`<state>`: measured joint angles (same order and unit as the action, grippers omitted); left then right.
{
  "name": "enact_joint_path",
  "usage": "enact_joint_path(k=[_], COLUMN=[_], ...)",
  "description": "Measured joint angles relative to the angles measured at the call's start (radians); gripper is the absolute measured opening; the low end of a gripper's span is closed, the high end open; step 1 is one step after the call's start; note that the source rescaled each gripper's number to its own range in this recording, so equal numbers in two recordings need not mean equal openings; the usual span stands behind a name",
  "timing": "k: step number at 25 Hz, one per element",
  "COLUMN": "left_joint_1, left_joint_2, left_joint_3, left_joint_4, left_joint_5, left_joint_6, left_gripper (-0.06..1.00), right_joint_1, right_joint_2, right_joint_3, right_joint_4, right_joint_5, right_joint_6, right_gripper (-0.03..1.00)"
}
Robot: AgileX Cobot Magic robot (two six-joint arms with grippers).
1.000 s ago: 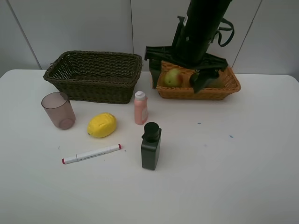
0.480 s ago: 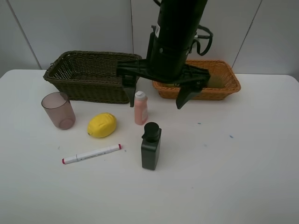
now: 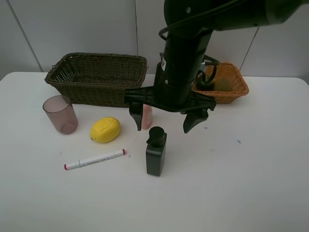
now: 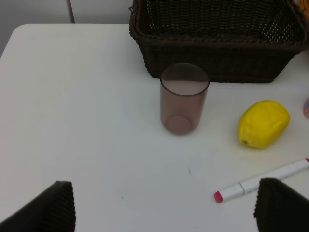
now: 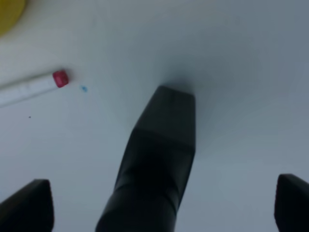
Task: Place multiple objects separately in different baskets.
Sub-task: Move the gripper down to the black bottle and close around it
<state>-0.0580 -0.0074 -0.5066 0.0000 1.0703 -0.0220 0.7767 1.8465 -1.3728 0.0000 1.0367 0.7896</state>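
Observation:
My right gripper (image 3: 163,123) is open and hangs just above the dark green pump bottle (image 3: 156,152), one finger on each side of its pump head. In the right wrist view the bottle (image 5: 154,164) stands between the fingers (image 5: 29,205). The pink bottle (image 3: 147,116) is partly hidden behind one finger. The yellow lemon (image 3: 105,129), brownish cup (image 3: 60,114) and red-capped marker (image 3: 94,159) lie on the table's left. My left gripper (image 4: 166,208) is open and empty, short of the cup (image 4: 183,99), lemon (image 4: 263,123) and marker (image 4: 263,180).
The dark olive basket (image 3: 91,92) stands at the back left and shows in the left wrist view (image 4: 217,67). The orange basket (image 3: 231,95) stands at the back right, partly hidden by my right arm, with a brownish fruit (image 3: 223,84) showing inside.
My right arm has swung from over the orange basket forward and left, and has come down over the pump bottle. Its jaws stay open. The table objects have not moved.

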Motion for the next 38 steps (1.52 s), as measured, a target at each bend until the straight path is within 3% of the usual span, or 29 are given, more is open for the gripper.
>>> enact_joint_path(k=[5,20,27,33,36,38], left_joint_1=[0.0,0.0,0.0,0.0,0.0,0.0], left_joint_2=[0.0,0.0,0.0,0.0,0.0,0.0], left_joint_3=[0.0,0.0,0.0,0.0,0.0,0.0], left_joint_4=[0.0,0.0,0.0,0.0,0.0,0.0], left_joint_5=[0.0,0.0,0.0,0.0,0.0,0.0], left_joint_6=[0.0,0.0,0.0,0.0,0.0,0.0], left_gripper=[0.96,0.96,0.96,0.96,0.96,0.96], right_joint_1=[0.0,0.02,0.031,0.031,0.031,0.031], right_joint_2=[0.0,0.005,0.055,0.062,0.062,0.062], right_joint_3=[0.074,0.149,0.149,0.15,0.15,0.15], right_joint_4=[0.018,0.025,0.04,0.042,0.042,0.042], right_joint_5=[-0.083,-0.186,-0.22,-0.229,-0.229,-0.228], right_joint_6=[0.0,0.0,0.0,0.0,0.0,0.0], right_gripper=[1.0,0.98,0.79,0.72,0.54,0.29])
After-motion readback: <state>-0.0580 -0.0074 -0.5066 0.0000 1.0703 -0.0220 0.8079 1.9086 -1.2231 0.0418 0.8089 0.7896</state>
